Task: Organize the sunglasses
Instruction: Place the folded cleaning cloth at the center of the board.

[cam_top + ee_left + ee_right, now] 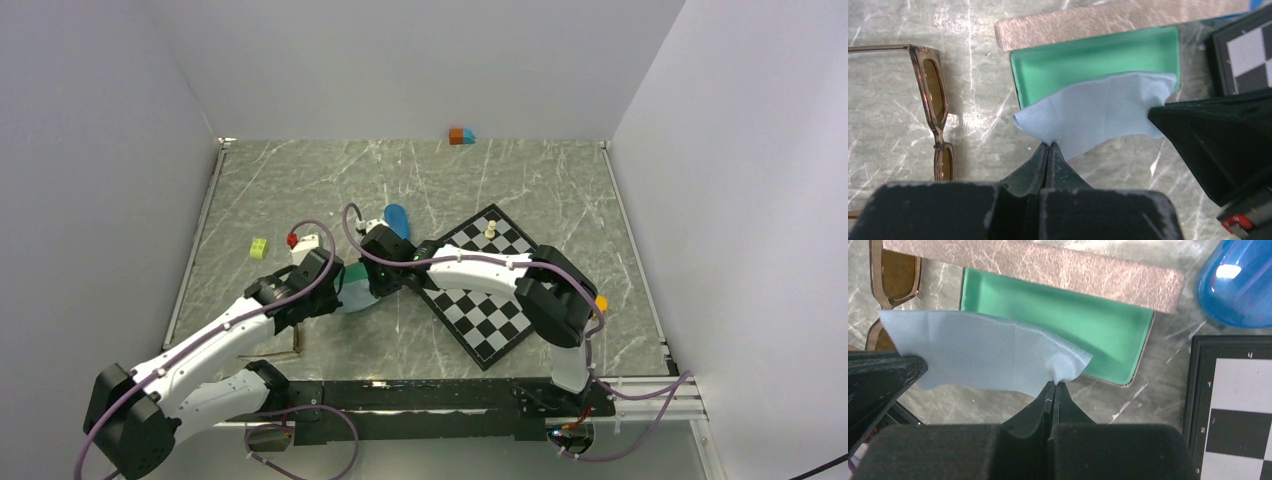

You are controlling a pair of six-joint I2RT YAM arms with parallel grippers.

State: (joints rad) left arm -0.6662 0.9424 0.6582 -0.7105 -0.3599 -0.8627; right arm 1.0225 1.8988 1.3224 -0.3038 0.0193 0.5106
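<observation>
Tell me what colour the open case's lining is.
Green; the lining shows best in the right wrist view.

High rear overview, wrist views close, seemingly sharing cloth point(1098, 107)

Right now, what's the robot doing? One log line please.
left gripper: shut on cloth | right gripper: shut on cloth | cloth: above open green case | brown sunglasses: lying beside case

I see a grey marbled table point(420, 170). On it: chessboard point(480, 290) right of centre, blue capsule case point(397, 216) near its far-left edge, open green-lined case point(1088, 55) beside brown sunglasses point(933, 95), lime block point(259, 248) left, two small blocks point(461, 136) at far edge.
</observation>
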